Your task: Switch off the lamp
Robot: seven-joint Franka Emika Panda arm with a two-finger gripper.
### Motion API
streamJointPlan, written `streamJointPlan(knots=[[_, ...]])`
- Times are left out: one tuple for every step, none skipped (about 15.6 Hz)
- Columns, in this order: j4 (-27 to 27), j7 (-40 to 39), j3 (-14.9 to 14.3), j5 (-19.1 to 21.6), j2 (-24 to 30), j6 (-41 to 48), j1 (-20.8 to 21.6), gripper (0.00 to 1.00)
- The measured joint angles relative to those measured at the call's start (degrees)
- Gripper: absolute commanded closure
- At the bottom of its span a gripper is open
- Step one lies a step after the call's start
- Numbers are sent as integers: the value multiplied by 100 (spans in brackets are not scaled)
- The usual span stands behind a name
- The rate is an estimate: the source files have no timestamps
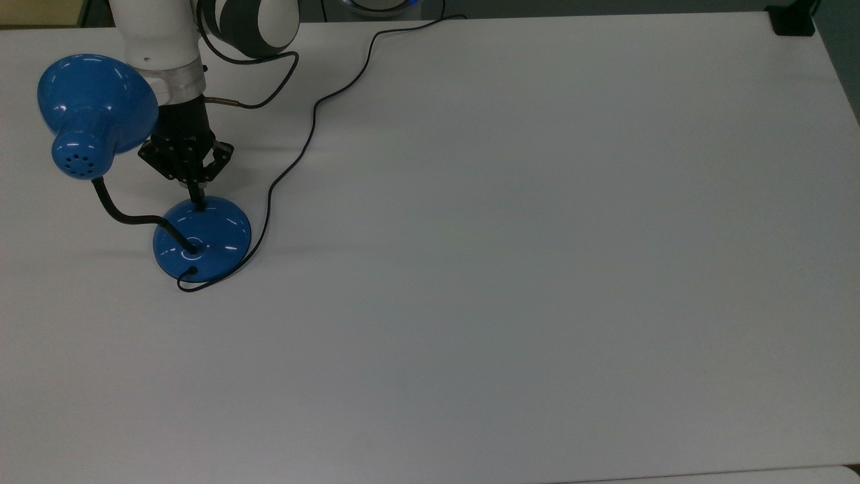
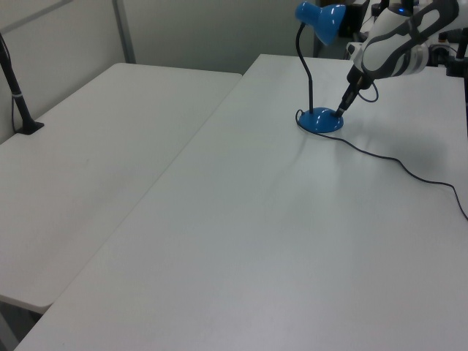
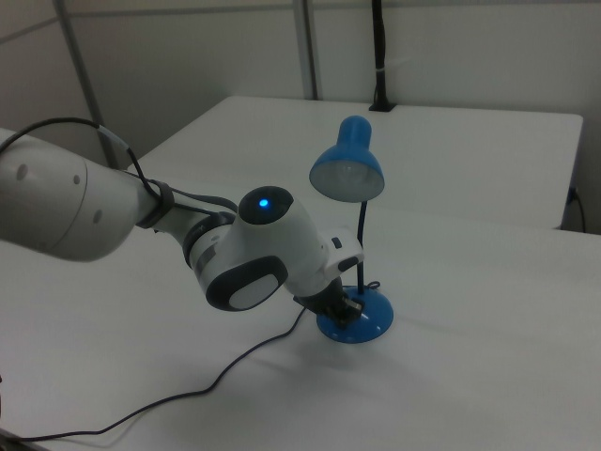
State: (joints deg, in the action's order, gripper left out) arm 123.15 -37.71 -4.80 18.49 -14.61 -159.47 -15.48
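Observation:
The blue lamp stands at the top view's left, with its cone shade point(image 1: 94, 101) raised on a bent black gooseneck above the domed base point(image 1: 208, 238). No light comes from the shade point(image 3: 347, 171). My gripper point(image 1: 197, 199) is shut, and its joined fingertips point down onto the base's far edge, covering the switch. In the left view the gripper point(image 2: 341, 110) touches the base point(image 2: 319, 121) from the left view's right. In the right view the gripper point(image 3: 349, 308) sits low against the base point(image 3: 368, 324), partly behind my arm.
The lamp's thin black cord point(image 1: 306, 144) snakes from the base across the table to its far edge. A second table point(image 2: 88, 131) adjoins in the left view, with a black post point(image 2: 18, 102) clamped to it. A dark block point(image 1: 793, 20) sits at the top view's right corner.

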Motion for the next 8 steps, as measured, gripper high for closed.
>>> streamJointPlan(knots=[[-2, -3, 2, 0, -6, -5, 0, 100], [-1, -14, 2, 0, -6, -5, -1, 100], [1, -25, 2, 0, -5, -5, -1, 100], [1, -43, 2, 0, -5, -5, -1, 100], [2, -80, 2, 0, -1, 19, -5, 100], [5, -169, 2, -1, 9, 184, -18, 100], [4, -283, -2, -8, 21, 431, -39, 100], [-1, -423, -6, -63, 54, 750, -82, 100]])
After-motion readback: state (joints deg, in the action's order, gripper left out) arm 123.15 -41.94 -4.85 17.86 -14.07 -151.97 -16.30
